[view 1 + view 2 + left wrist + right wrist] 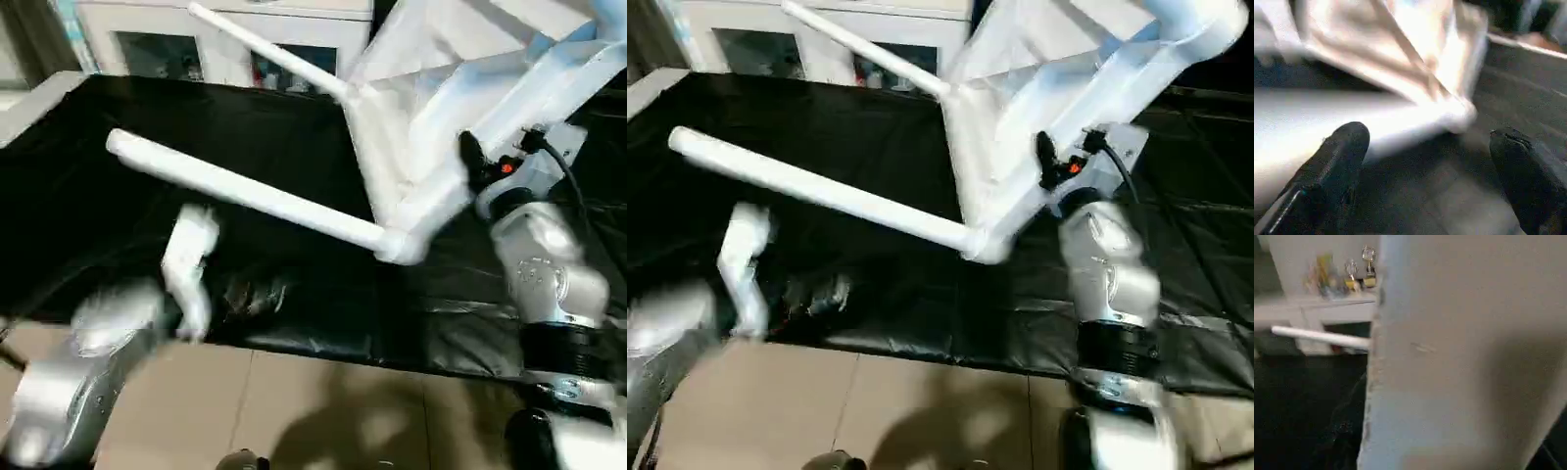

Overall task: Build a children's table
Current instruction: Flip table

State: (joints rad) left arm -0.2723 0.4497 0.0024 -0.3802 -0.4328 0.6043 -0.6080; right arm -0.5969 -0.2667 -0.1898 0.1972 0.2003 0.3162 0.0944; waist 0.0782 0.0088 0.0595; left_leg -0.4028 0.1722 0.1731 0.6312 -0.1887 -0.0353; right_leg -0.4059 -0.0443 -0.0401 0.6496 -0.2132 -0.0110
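The children's table (pixel 411 147) is partly built. Its white top is tipped up on edge over the black-covered table (pixel 88 215), standing at about two o'clock in the head views, with one lower corner near the middle of the black cover.

I count three legs fitted, as far as the pictures show. One long leg (pixel 245 191) runs from that lower corner out toward nine o'clock, hanging above the black cover. A second leg (pixel 265 49) reaches from the upper corner toward eleven o'clock, in front of the white cabinet (pixel 147 39) with glass doors. A third leg (pixel 1176 44) runs from the far upper-right corner up and to the left, out of view. I cannot make out a fourth leg, so at least one socket may be left to fill, and the whole piece has yet to be set on its feet.

The right pincer (pixel 470 157) sits at the top's edge at two o'clock. Its fingers are nearly closed, and the wide white surface lies very close in front of its wrist camera, so it looks to be clamping the top.

The left pincer (pixel 1430 171) is spread wide and holds nothing. It is near the long leg and lower corner.

That makes one top, three legs counted, two pincers, one cabinet.
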